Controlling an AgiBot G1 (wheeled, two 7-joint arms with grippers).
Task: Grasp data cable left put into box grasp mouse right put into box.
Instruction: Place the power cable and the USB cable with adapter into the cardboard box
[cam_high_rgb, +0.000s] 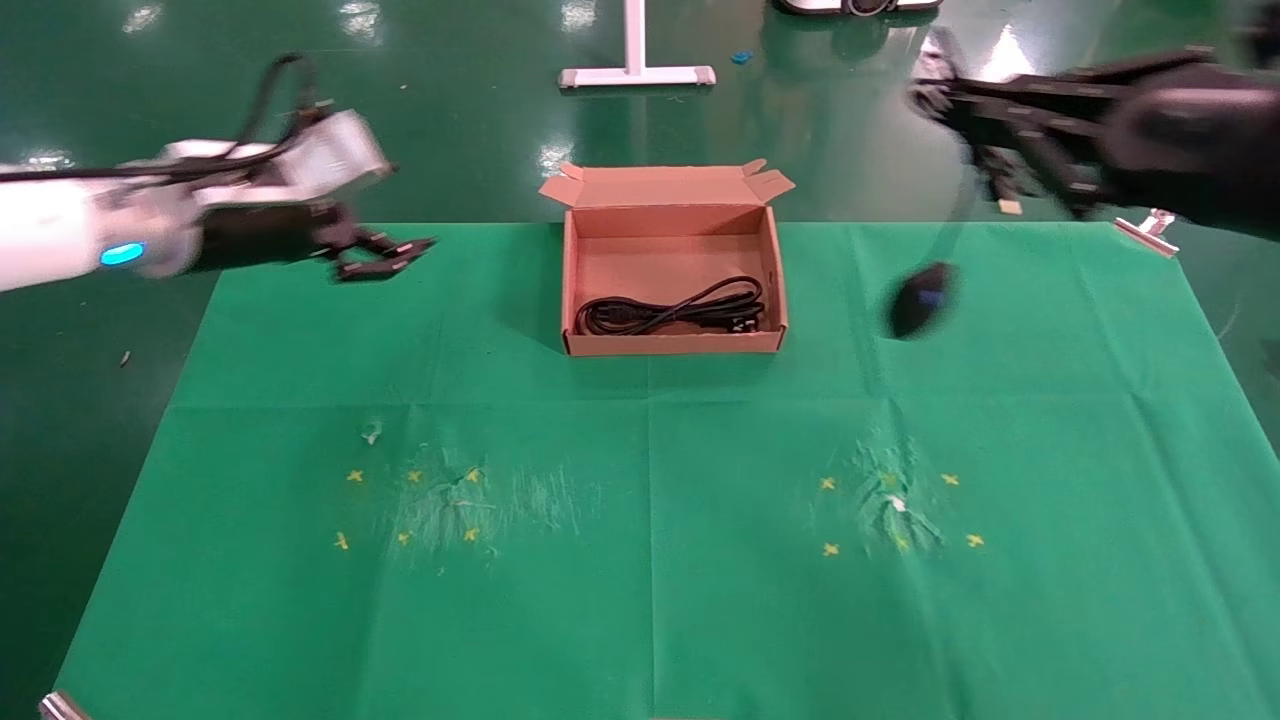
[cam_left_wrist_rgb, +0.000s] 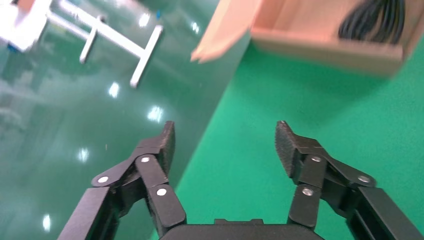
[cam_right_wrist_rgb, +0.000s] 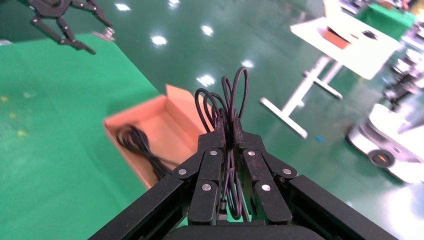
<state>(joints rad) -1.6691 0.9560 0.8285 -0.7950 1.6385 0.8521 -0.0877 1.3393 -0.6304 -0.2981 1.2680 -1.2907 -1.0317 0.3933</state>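
So on the far left, the left gripper (cam_high_rgb: 385, 257) is hanging in the air over the left back corner of the green table cloth (cam_high_rgb: 650, 560), and its fingers (cam_left_wrist_rgb: 166, 145) are spread wide with nothing between them. From its wrist view the cardboard box (cam_high_rgb: 672, 345) sits out ahead of it and off to one side, well apart from the fingertips, with one of its flaps sticking out toward the floor.

Moving toward the middle, the data cable (cam_high_rgb: 670, 311) is lying inside the box, along the near wall, bundled up in a long coil. It's well clear of both grippers, to the right of the left one and to the left of the right one.

Over on the right, the right gripper (cam_right_wrist_rgb: 230, 131) is up high past the back right part of the cloth, pinched tight on the thin cord (cam_right_wrist_rgb: 225, 102) of the mouse, with loops of it poking out past the fingertips. The mouse (cam_high_rgb: 920, 299) itself dangles below that gripper in mid-air, above the cloth, just right of the box and not touching it.
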